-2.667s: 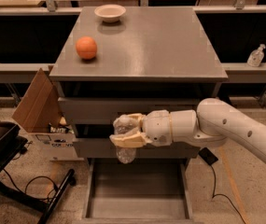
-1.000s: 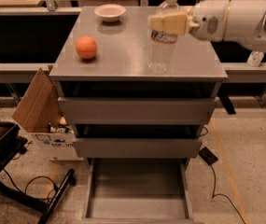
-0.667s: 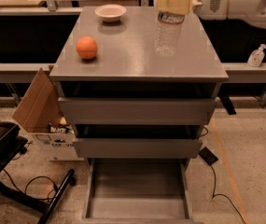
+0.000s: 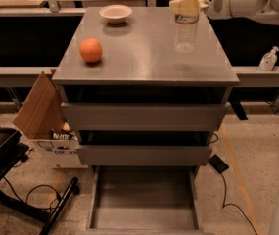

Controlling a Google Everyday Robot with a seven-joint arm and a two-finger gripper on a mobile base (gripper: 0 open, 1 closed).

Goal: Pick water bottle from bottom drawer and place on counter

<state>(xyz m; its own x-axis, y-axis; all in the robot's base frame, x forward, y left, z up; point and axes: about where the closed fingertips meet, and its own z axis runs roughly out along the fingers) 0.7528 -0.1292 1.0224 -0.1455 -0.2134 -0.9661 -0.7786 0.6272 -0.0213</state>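
Note:
The water bottle, clear with a pale label band, stands upright over the right rear part of the grey counter; I cannot tell whether its base touches the top. My gripper comes in from the upper right and is shut on the bottle's upper part. The bottom drawer is pulled open at the foot of the cabinet and holds nothing.
An orange ball sits at the counter's left. A white bowl sits at its back. A cardboard box leans at the cabinet's left. Pump-top bottles stand on a shelf at right. Cables lie on the floor.
The gripper has carried the bottle up from in front of the drawers to the counter's right rear part; over the last second it moved a little farther back.

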